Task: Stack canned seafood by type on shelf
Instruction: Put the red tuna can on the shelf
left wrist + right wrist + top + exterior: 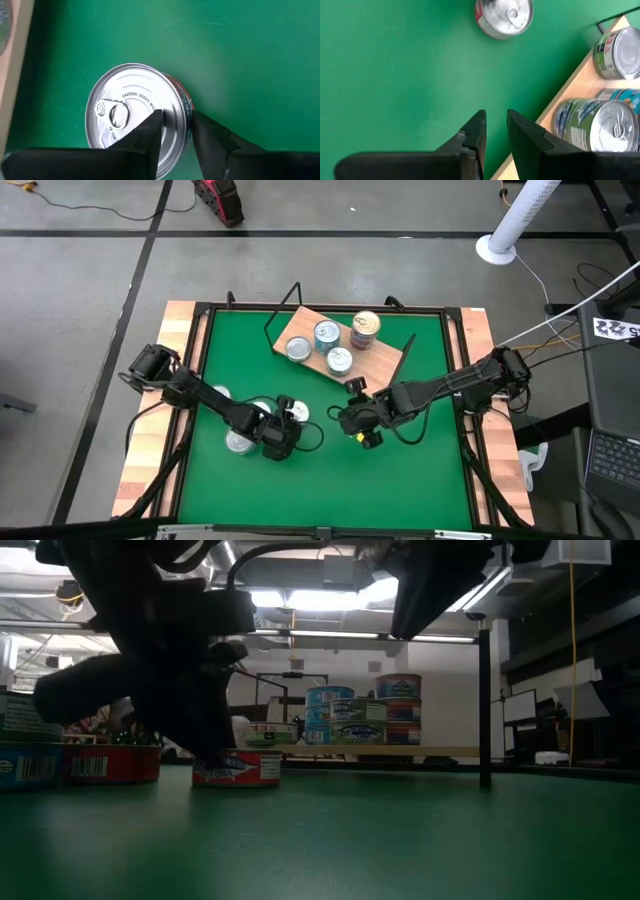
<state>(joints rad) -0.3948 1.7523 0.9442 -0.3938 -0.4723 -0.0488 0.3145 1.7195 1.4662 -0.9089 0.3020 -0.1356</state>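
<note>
A flat tin (135, 115) with a silver pull-tab lid and a red side label stands on the green mat (400, 480), left of centre (296, 412). My left gripper (176, 116) has come down on it from the table's left with its fingers slightly apart. The tin's rim lies between them. In the low view the tin (237, 769) rests flat under the dark gripper. My right gripper (495, 117) hangs above bare mat near the middle (352, 423), open by a narrow gap, holding nothing. The wooden shelf (378, 362) at the far middle carries several tins (326, 333), one stack gold-topped (366, 328). My left gripper straddles the tin's rim (188, 112) on the side away from the pull tab. One finger (150, 130) is over the lid and the other (210, 135) is outside the wall, slanting down from the table's left. Whether either finger touches the tin I cannot tell. The tin sits flat on the mat.
At least three more tins (240, 442) (220, 392) lie on the mat around and under the left arm; in the low view two of them show as a blue tin (28, 762) and a red tin (110, 762). Black wire supports (285, 305) rise at the shelf's ends. A black frame (470, 340) borders the mat.
</note>
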